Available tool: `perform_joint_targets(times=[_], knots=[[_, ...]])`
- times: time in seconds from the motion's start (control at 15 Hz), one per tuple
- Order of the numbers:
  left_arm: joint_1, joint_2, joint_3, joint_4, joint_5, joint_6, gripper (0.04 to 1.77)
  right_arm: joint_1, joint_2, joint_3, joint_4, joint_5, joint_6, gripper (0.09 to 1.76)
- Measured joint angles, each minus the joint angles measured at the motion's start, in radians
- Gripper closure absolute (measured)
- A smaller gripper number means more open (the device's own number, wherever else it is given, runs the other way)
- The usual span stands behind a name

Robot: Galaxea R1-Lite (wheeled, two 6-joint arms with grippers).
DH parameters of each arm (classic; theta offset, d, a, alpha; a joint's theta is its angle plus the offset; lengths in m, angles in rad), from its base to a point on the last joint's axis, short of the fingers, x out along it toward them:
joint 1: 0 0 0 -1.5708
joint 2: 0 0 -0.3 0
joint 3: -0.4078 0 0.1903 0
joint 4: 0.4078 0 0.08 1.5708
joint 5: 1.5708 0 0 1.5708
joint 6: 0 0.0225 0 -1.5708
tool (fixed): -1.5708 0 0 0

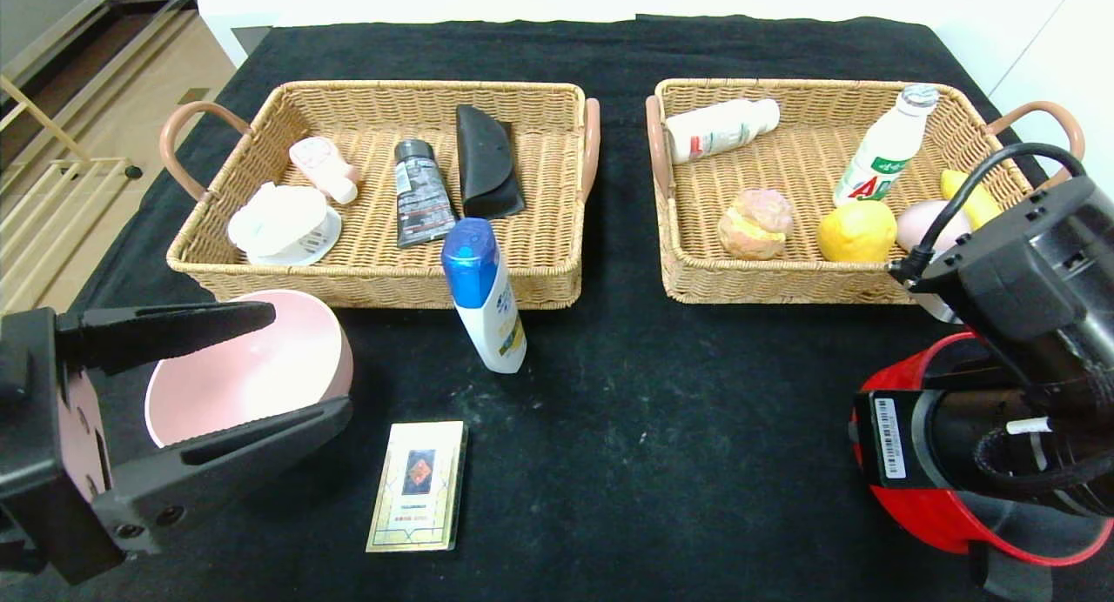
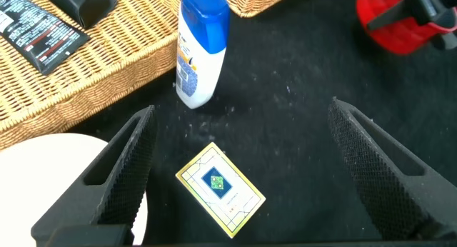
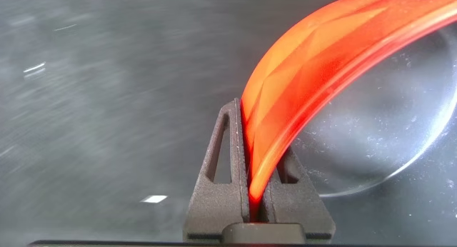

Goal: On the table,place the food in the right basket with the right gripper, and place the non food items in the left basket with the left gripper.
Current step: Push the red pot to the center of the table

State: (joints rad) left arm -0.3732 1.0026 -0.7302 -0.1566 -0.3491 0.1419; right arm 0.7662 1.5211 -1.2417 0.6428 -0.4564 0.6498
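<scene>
Card box (image 1: 417, 486) lies flat, lower centre of the counter (image 1: 661, 428), beside pink bowl (image 1: 252, 371): non-food, unsorted. My left pincer (image 2: 243, 168) hangs above it, jaws apart for a straddle. Right pincer (image 3: 251, 197) clamped on red bowl (image 1: 957, 506) rim.

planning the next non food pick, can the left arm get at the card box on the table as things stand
Probably yes. The left gripper hangs open right above the card box, which lies flat on bare cloth. The pink bowl and the blue-capped bottle stand clear of it, so nothing seems to block a straight descent.
</scene>
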Motion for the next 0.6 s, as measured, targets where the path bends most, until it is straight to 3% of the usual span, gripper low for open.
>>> perform_joint_targets(times=[0.6], knots=[[0.053,-0.001,-0.021,0.002,0.003,0.0,0.09,0.284,0.243,-0.294,0.059,-0.064,-0.001,1.64]])
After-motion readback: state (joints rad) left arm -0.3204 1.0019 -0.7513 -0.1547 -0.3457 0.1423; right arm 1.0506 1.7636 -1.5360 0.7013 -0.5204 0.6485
